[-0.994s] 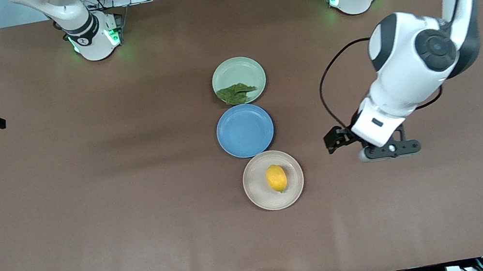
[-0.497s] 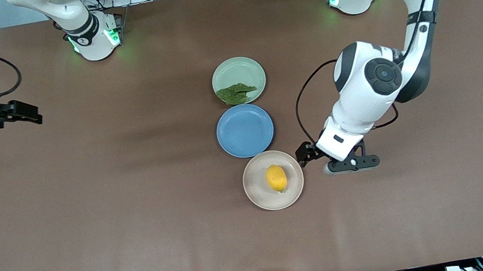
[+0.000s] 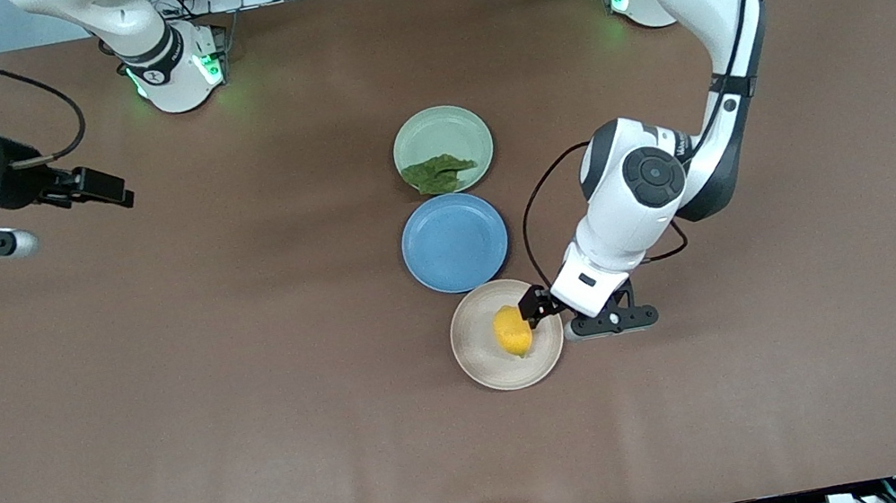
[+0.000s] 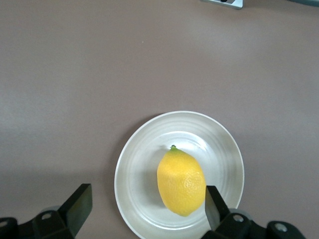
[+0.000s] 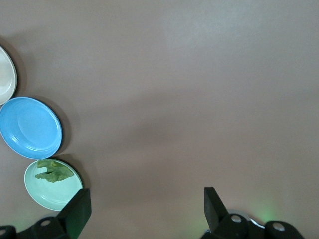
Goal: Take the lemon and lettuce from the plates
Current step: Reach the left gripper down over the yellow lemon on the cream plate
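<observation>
The yellow lemon (image 3: 512, 331) lies on the beige plate (image 3: 481, 364), the plate nearest the front camera. My left gripper (image 3: 535, 308) is open and hangs over that plate's edge toward the left arm's end, just beside the lemon. In the left wrist view the lemon (image 4: 181, 182) sits by one finger of the open gripper (image 4: 147, 204), on the plate (image 4: 134, 174). The green lettuce (image 3: 437, 172) lies on the mint plate (image 3: 441, 130). My right gripper (image 3: 110, 188) is open and empty over bare table toward the right arm's end.
An empty blue plate (image 3: 454, 243) lies between the mint and beige plates. The right wrist view shows the gripper (image 5: 147, 204) open, with the lettuce (image 5: 55, 171), mint plate (image 5: 50, 194), blue plate (image 5: 30, 128) and beige plate's edge (image 5: 6, 74) off to one side.
My left gripper has moved toward the beige plate and now hangs over its edge beside the lemon. My right gripper has moved in from the table's end toward the plates.
</observation>
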